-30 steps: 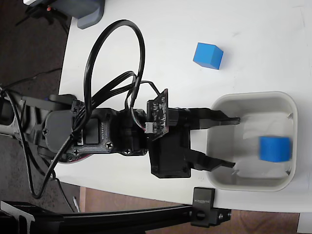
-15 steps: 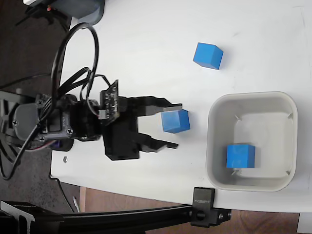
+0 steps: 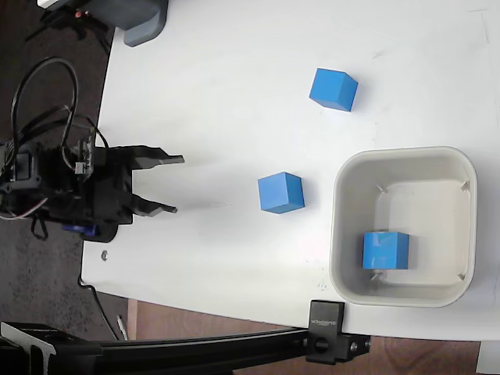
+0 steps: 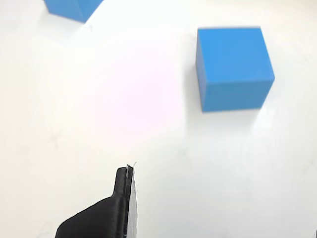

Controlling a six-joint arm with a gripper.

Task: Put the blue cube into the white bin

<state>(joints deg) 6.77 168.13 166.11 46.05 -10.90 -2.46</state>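
Observation:
Three alike blue cubes show in the fixed view. One blue cube (image 3: 385, 250) lies inside the white bin (image 3: 403, 154) at the lower right. A second cube (image 3: 280, 192) rests on the table just left of the bin, and a third cube (image 3: 333, 88) sits farther up. My gripper (image 3: 180, 184) hangs open and empty near the table's left edge, well left of the middle cube. In the wrist view the nearer cube (image 4: 233, 67) is ahead to the right, another cube (image 4: 72, 7) is cut by the top edge, and one black finger (image 4: 119, 203) shows.
A grey device (image 3: 144, 19) stands at the table's top left corner. A black clamp (image 3: 328, 332) grips the table's lower edge below the bin. The arm's body and cables (image 3: 47, 180) hang over the table's left edge.
My open gripper has drawn back from over the bin leftwards to the table's left edge. The cube in the bin has come to rest. The middle cube, hidden by the arm before, is uncovered.

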